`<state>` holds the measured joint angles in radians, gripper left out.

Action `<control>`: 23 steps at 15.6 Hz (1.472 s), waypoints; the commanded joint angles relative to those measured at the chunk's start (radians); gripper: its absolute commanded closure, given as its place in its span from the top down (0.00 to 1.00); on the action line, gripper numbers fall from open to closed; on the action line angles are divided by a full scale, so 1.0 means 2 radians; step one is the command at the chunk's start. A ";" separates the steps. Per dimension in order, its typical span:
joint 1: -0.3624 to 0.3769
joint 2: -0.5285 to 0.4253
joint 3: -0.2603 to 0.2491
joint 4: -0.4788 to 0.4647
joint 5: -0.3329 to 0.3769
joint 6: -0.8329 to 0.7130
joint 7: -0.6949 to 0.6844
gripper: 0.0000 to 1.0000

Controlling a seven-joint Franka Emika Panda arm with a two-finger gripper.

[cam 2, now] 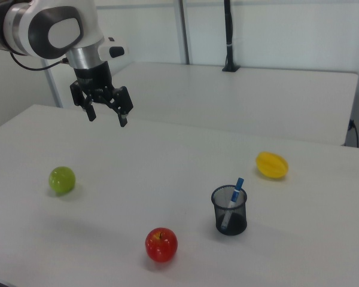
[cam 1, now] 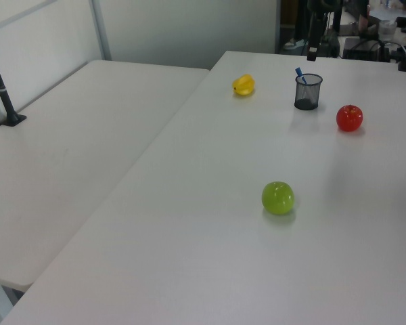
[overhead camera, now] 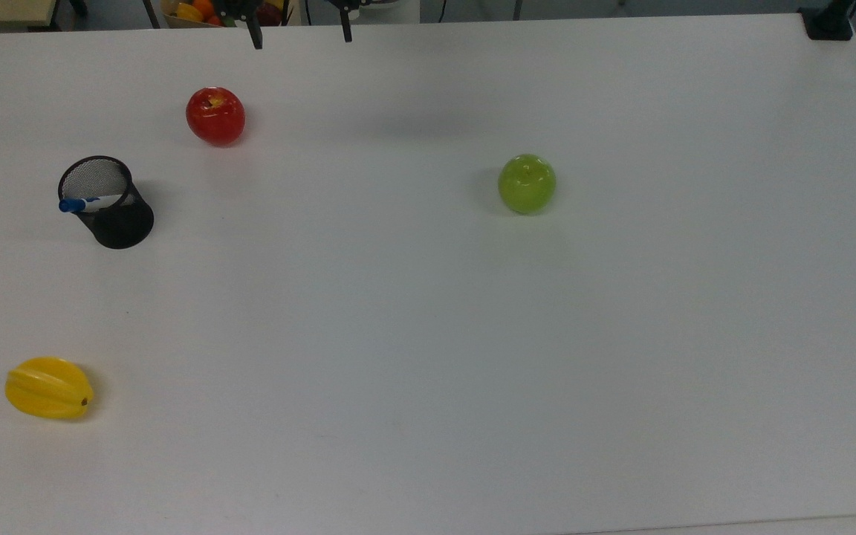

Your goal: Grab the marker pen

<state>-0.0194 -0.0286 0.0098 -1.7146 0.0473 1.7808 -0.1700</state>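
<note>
Right now my hand (cam 2: 106, 115) hangs high over the white bench (overhead camera: 428, 334), its two fingers spread wide apart with nothing between them. In the right view it sits toward the right view's upper left, well above the bench surface; in the top view I see just the two dark fingertips (overhead camera: 255, 37) poking in at the top edge.

The marker pen (cam 2: 232, 203) stands tilted inside a black mesh cup (cam 2: 230, 210), blue cap up and leaning out over the rim. In the top view the cup (overhead camera: 112, 208) sits toward the top view's left, and the pen (overhead camera: 82, 203) shows its blue cap sticking out past the cup's left rim. In the left view the cup (cam 1: 308, 92) stands far back, with the blue cap (cam 1: 300, 73) rising above it.

A red apple (overhead camera: 215, 115) rests near the cup, on the side closer to my hand in the top view. A green apple (overhead camera: 527, 183) sits well apart, toward the top view's right of centre. A yellow fruit (overhead camera: 49, 388) lies near the top view's lower left corner, well away from the cup. My hand is well apart from the pen.
</note>
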 commanded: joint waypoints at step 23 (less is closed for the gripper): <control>-0.004 -0.010 -0.030 0.004 -0.008 0.010 0.001 1.00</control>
<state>-0.0260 -0.0351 -0.0169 -1.7111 0.0461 1.7809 -0.1697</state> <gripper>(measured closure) 0.000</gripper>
